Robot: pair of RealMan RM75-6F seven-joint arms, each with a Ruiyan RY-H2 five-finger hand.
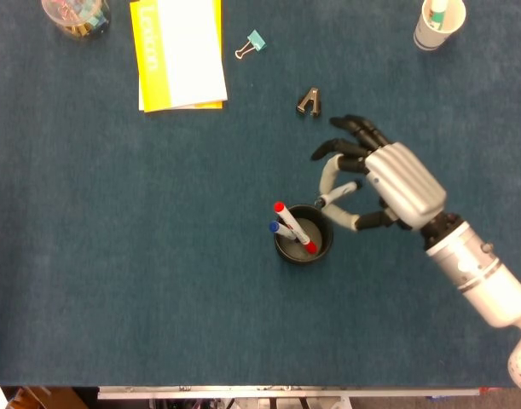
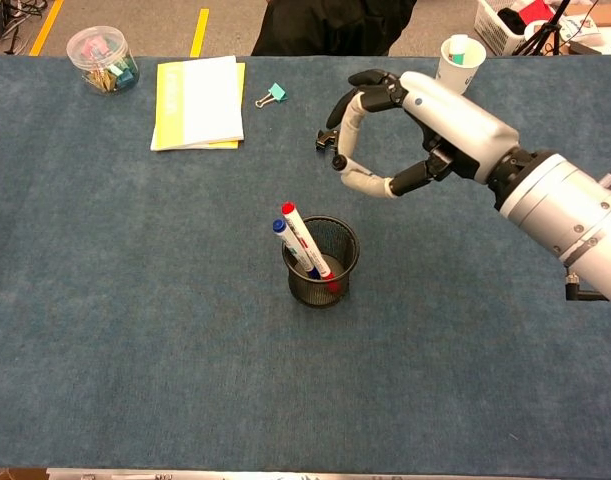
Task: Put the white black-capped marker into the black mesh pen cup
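Here the right robot hand pinches the marker above the pen cup, already holding two markers.

— What is the counter covered with?
— A dark blue, carpet-like cloth is spread over it, evenly lit.
— And beyond the far edge?
— A grey floor with yellow stripes is seen, and a white basket at the right.

Random clutter along the far edge of the blue desk

Yellow notepad, teal binder clip, black staple remover, clip jar, paper cup.
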